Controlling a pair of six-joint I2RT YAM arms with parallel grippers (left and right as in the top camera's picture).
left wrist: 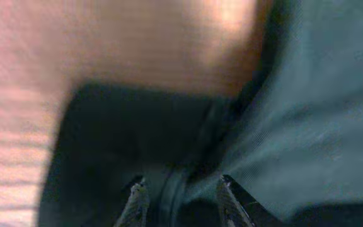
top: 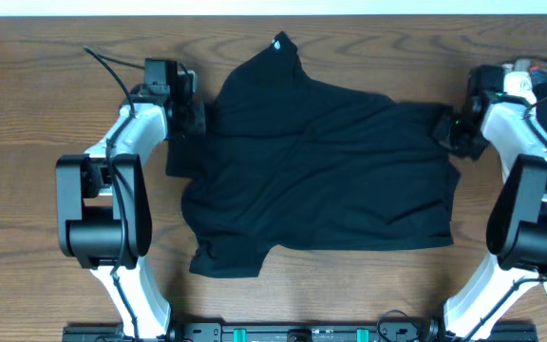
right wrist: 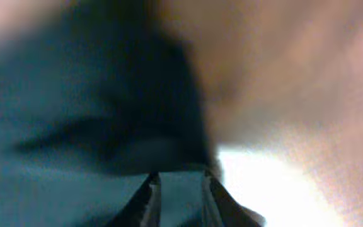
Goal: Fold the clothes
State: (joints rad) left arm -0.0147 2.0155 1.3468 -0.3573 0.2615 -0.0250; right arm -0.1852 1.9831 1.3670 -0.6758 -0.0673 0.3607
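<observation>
- Across the middle of the overhead frame, a black shirt (top: 321,161) lies spread on a wooden counter (top: 46,57), rumpled, with diagonal creases running through the cloth.
- At the upper centre, one corner of the shirt rises to a point that carries a small white mark (top: 280,42); at the lower left, a flap juts out toward the bottom edge.
- At the left side of the shirt, the left gripper (top: 195,112) sits on the cloth's edge. Its wrist view shows a bunched ridge of dark fabric visible between the two parted fingers (left wrist: 137,202), with bare wood in the upper left.
- At the right side, the right gripper (top: 444,128) meets the shirt's right edge. Its wrist view, heavily blurred, shows fabric lying between two narrowly spaced fingers (right wrist: 149,198); whether they pinch the cloth cannot be told.
- Bare counter fills the right half of that wrist view, with a bright patch at the lower right.
</observation>
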